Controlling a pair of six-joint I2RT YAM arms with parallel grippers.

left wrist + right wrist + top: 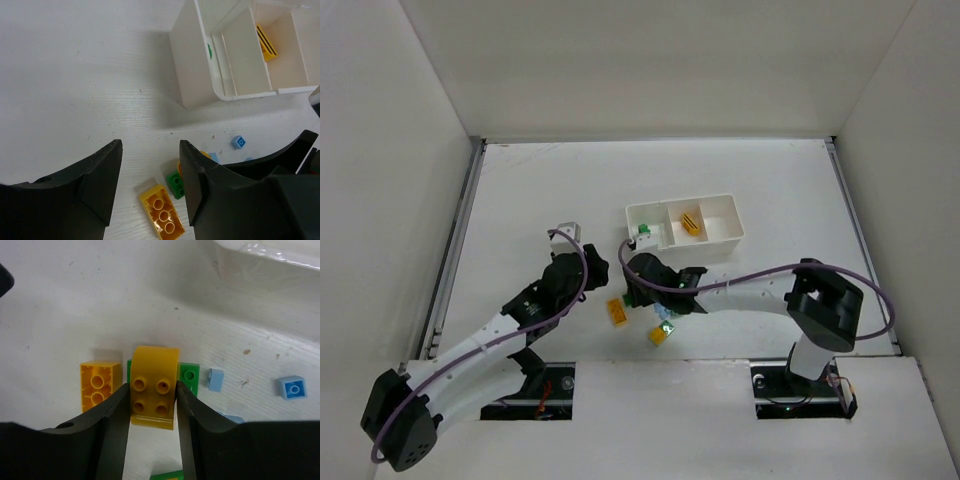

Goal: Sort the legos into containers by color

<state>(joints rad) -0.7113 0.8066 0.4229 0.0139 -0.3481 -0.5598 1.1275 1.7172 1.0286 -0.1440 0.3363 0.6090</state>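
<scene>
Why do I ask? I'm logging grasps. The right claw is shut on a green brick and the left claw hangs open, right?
No: the right wrist view shows the right claw shut on a yellow-orange brick, not green. The left claw does hang open.

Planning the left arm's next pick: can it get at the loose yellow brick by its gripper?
Probably yes: the left gripper is open and the yellow brick lies uncovered, though a green brick sits beside it and the right arm is close.
</scene>
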